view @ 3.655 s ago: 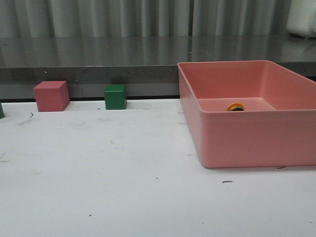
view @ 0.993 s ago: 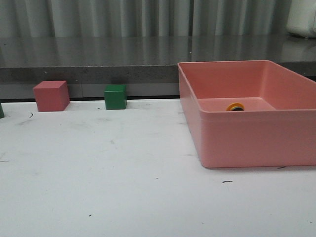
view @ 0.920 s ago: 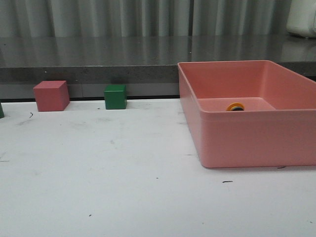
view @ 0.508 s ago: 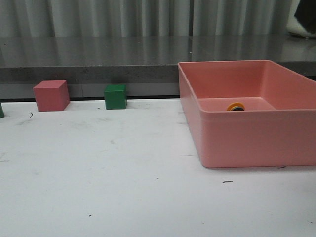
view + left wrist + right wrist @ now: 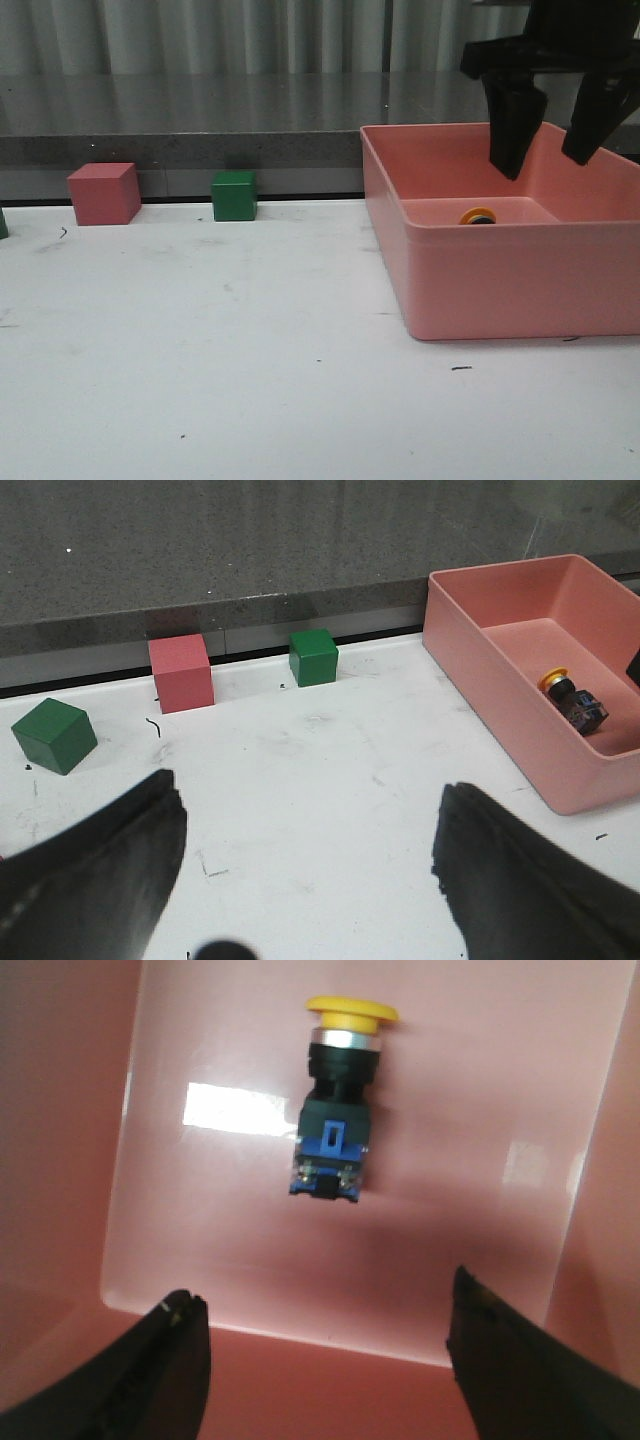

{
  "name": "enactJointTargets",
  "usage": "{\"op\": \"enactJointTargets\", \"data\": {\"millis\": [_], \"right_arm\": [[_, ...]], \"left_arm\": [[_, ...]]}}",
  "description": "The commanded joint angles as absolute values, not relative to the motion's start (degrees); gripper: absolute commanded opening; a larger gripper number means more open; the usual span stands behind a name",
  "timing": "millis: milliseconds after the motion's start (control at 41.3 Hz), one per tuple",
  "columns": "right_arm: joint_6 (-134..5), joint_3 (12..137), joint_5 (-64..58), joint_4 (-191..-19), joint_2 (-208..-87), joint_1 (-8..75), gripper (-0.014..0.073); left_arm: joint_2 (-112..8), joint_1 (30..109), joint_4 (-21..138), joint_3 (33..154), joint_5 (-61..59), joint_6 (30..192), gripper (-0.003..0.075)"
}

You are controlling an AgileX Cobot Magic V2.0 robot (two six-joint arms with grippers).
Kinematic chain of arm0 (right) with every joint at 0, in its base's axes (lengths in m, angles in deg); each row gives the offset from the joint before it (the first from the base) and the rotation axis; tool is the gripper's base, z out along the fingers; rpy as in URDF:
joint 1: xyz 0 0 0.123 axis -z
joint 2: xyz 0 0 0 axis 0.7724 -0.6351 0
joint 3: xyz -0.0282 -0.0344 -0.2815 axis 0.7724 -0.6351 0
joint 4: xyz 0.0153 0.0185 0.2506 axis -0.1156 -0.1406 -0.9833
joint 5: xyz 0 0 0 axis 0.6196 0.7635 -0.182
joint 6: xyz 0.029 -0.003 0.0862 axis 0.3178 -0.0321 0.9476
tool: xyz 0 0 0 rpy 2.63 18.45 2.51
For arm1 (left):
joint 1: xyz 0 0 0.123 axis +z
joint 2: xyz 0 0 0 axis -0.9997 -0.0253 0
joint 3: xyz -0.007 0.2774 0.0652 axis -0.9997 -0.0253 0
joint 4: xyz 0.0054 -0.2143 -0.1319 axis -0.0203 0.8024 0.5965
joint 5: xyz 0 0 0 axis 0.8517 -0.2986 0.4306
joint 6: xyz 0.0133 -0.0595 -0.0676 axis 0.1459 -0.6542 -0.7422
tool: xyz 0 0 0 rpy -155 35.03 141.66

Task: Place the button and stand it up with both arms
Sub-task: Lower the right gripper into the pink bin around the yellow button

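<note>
The button (image 5: 335, 1100) lies on its side on the floor of the pink bin (image 5: 500, 290), yellow cap, black body, blue base. From the front only its yellow cap (image 5: 477, 216) shows over the bin's near wall. The left wrist view shows the button (image 5: 572, 696) inside the bin (image 5: 490, 685) too. My right gripper (image 5: 545, 165) hangs open above the bin, its fingers spread wide with nothing between them; the button is below and ahead of the right gripper (image 5: 320, 1315). My left gripper (image 5: 305, 800) is open over bare table, far from the bin.
A pink cube (image 5: 103, 194) and a green cube (image 5: 234, 196) stand at the table's back edge, left of the bin. A second green cube (image 5: 55, 736) sits further left. A dark ledge runs behind the table.
My right gripper has come down into the front view above the bin; half a second ago only a bit of it showed at the top right corner. The button and cubes have not moved.
</note>
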State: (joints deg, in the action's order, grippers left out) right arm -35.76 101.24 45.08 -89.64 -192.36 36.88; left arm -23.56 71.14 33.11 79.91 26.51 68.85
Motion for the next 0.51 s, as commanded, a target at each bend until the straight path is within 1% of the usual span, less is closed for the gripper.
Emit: {"op": "enactJointTargets", "data": {"millis": [0,194,484], "right_arm": [[-32.8,105.1,43.0,-88.2,-193.4,36.8,0.0519],[-29.8,107.9,39.4,-88.2,-198.9,36.8,0.0519],[-28.0,111.2,38.4,-88.2,-205.3,36.9,0.0519]], "left_arm": [[-24.3,70.7,33.5,81.8,22.2,68.9,0.0512],[-24.3,70.7,33.5,81.8,22.2,68.9,0.0512],[-24.3,70.7,33.5,81.8,22.2,68.9,0.0512]]}}
